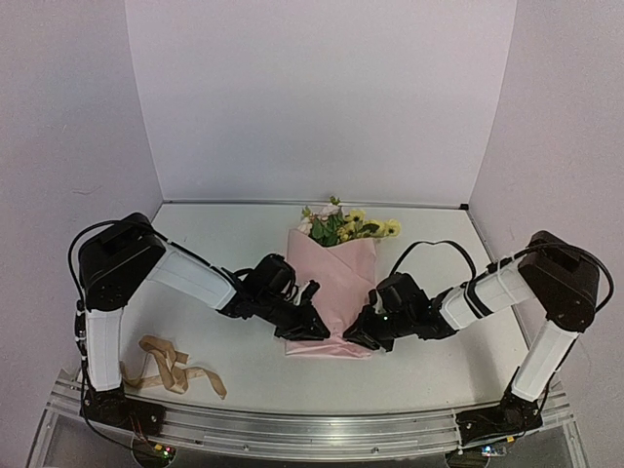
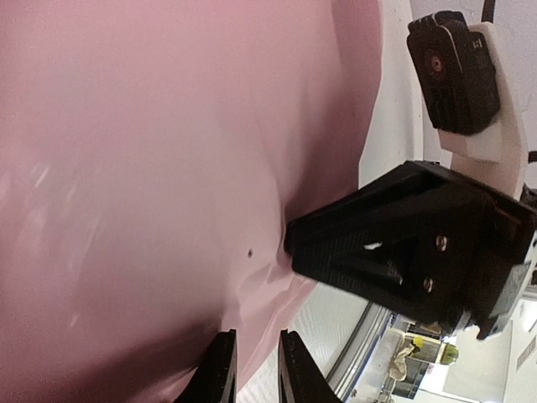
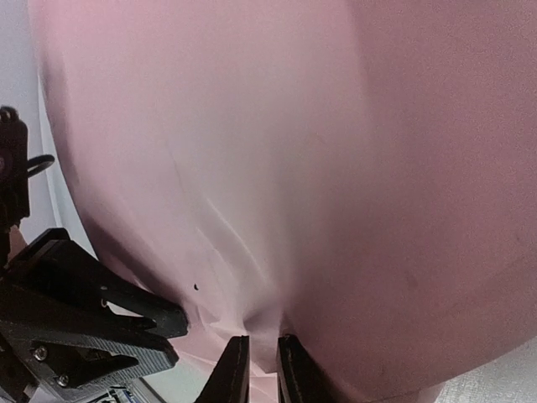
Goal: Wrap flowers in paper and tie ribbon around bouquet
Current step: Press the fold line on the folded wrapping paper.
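Bouquet (image 1: 332, 255) mid-desk (image 1: 224, 244); flowers (image 1: 347, 226) poke from far end of pink paper (image 1: 330, 297) cone. Step in hand: wrapping, 2 pincers at cone's near end. Right pincer (image 3: 258, 369) nearly closed, pinching paper fold. Left pincer (image 2: 258, 374) shows narrow gap, hold on paper unclear. Next likely: keep fold secured, fetch ribbon (image 1: 174, 368) at near-left. Stems hidden under paper.

Flowers (image 1: 346, 225): stems hidden inside paper (image 1: 337, 283); blooms too small to count. Left claw (image 2: 256, 357) & right claw (image 3: 258, 359): cut off by btm edge in wrist views, can't tell if either pinches paper. Paper runs off-frame in both wrist views.
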Tool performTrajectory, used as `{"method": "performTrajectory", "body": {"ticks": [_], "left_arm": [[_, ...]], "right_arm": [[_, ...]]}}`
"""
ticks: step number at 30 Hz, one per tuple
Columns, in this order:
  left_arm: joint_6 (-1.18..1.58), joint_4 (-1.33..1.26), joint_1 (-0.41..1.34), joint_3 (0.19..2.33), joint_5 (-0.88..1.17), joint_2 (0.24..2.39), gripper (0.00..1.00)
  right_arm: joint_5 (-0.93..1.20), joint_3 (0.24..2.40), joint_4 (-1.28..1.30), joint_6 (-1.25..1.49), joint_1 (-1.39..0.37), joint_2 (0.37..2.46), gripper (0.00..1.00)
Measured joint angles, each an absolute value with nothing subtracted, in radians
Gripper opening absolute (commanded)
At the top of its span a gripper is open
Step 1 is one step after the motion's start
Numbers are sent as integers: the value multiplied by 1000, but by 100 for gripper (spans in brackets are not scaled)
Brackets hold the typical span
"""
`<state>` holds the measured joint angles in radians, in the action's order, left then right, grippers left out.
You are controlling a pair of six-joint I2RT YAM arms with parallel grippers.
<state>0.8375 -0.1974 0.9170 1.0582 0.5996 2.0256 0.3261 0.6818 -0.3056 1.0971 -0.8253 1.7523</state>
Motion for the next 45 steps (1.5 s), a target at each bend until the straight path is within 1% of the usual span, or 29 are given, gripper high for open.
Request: {"method": "performTrajectory", "body": {"ticks": [6,10,12,18,21,26,45], "left_arm": [[852,-270,888,936,640,1959,19],[889,-326,854,853,664,1951,18],[898,-338,839,839,679,1952,17],[949,-417,807,799,698,1955,21],[966,-427,788,799,701,1955,22],[970,-415,736,844,696,1966,22],[981,-350,554,1136,689,2162,22]], "right_arm": [[324,662,-346,1108,-825,1752,14],[323,658,-353,1109,-825,1752,14],[323,658,-354,1109,-825,1752,14],[322,658,-353,1107,-826,1752,14],[321,658,-351,1102,-826,1752,14],[321,664,-340,1090,-826,1752,14],[318,679,-316,1074,-830,1756,13]]}}
